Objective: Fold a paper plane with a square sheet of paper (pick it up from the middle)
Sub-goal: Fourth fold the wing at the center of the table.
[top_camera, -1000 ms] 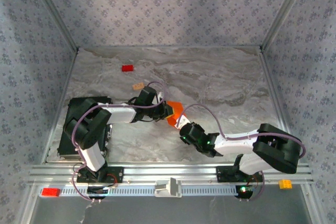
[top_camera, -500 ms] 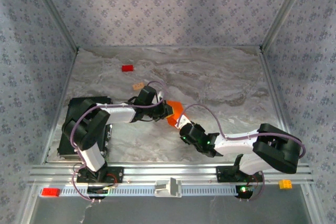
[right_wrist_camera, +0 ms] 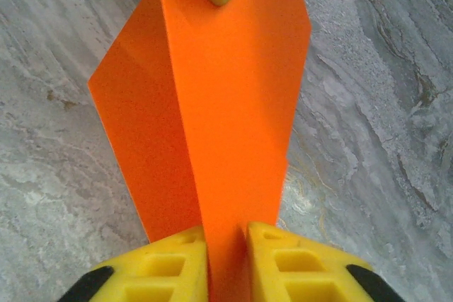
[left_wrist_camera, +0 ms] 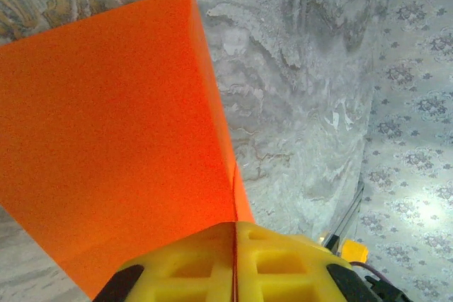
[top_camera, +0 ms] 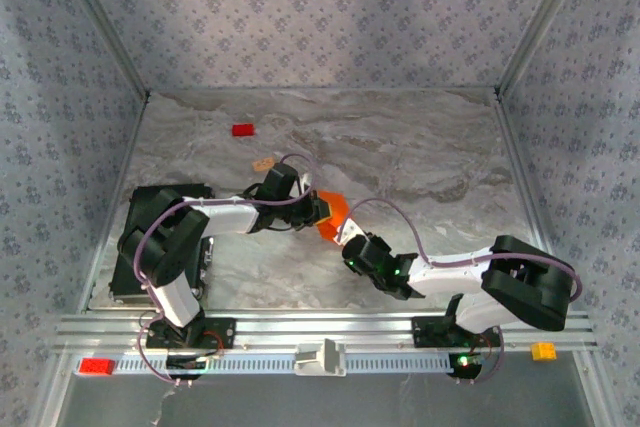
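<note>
Left hand (left_wrist_camera: 234, 230) pinches the orange paper (right_wrist_camera: 233, 104), right hand's jaws part open around it.

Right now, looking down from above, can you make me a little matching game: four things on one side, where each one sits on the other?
Things:
1. orange paper
2. tabletop red block
3. tan block
4. yellow-orange block

Places:
a. near right corner, outside the rail
b. pinched in the left arm's jaws
c. far left, toward the back wall
d. just beyond the left arm

Pairs: 1-b, 2-c, 3-d, 4-a
</note>
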Motion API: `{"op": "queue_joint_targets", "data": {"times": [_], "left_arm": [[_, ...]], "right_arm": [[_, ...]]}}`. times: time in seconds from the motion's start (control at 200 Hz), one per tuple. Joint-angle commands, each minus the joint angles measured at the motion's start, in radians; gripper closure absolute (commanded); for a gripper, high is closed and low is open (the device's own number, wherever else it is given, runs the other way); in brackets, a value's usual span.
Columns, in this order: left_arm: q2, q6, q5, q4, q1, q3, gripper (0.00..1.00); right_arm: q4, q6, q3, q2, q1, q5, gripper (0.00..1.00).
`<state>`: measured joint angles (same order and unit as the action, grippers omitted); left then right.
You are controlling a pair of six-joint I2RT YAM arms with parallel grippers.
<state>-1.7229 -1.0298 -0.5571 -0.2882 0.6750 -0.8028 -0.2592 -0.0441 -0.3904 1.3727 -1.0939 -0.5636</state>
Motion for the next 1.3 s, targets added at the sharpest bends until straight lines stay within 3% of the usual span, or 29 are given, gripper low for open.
{"op": "queue_joint_targets", "data": {"times": [0.0, 0.23, 0.605, 0.974, 1.294], "left_arm": [[0.02, 0.022, -0.007, 0.006, -0.002, -0.025, 0.91], [0.028, 0.023, 0.006, 0.018, -0.002, -0.027, 0.85], [0.099, 0.047, 0.097, 0.112, -0.002, -0.025, 0.47], [0.125, 0.06, 0.123, 0.155, -0.002, -0.031, 0.43], [0.131, 0.062, 0.124, 0.159, -0.002, -0.031, 0.43]], "right_arm": [[0.003, -0.006, 0.005, 0.005, -0.004, -0.021, 0.84], [0.002, -0.026, -0.003, 0.008, 0.003, -0.001, 0.9], [-0.018, -0.143, -0.005, 0.02, 0.071, 0.137, 0.89], [-0.051, -0.191, 0.009, 0.022, 0.119, 0.239, 0.86], [-0.079, -0.22, 0.011, 0.025, 0.158, 0.342, 0.95]]}}
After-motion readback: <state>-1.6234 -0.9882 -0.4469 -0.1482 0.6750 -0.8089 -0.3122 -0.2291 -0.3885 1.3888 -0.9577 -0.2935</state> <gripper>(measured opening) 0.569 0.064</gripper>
